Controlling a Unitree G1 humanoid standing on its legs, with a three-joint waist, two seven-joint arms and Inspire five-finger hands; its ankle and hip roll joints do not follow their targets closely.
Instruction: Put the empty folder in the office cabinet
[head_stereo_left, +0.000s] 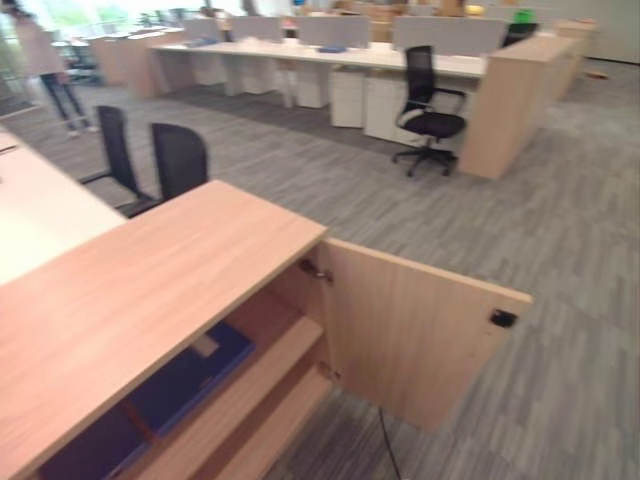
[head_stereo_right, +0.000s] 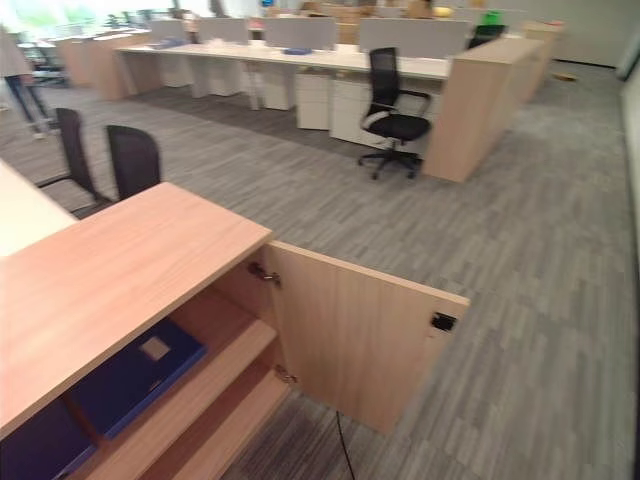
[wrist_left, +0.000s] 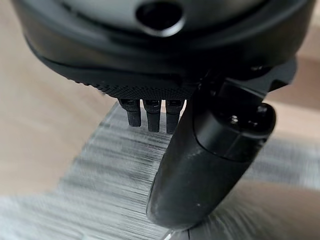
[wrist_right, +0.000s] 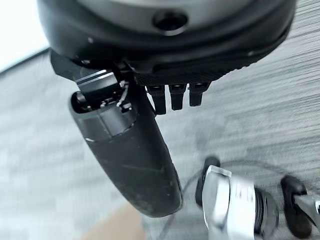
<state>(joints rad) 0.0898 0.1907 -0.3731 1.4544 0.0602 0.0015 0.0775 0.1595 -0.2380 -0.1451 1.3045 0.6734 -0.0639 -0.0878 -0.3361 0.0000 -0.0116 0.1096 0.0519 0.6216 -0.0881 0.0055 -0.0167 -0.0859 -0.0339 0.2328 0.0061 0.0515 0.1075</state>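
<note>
I see the blue folder (head_stereo_right: 135, 375) lying flat on the top shelf (head_stereo_right: 215, 375) inside the wooden cabinet (head_stereo_left: 150, 290) at the lower left of the frame, and the cabinet door (head_stereo_left: 420, 325) stands wide open in the middle. My left robot hand (wrist_left: 210, 150) hangs over the grey carpet (head_stereo_left: 560, 230) with its fingers straight and nothing in it. My right robot hand (wrist_right: 130, 150) hangs loose and empty over the carpet too.

No legible txt; pale label (head_stereo_right: 154, 348) on blue folder (head_stereo_right: 135, 375) unreadable.
</note>
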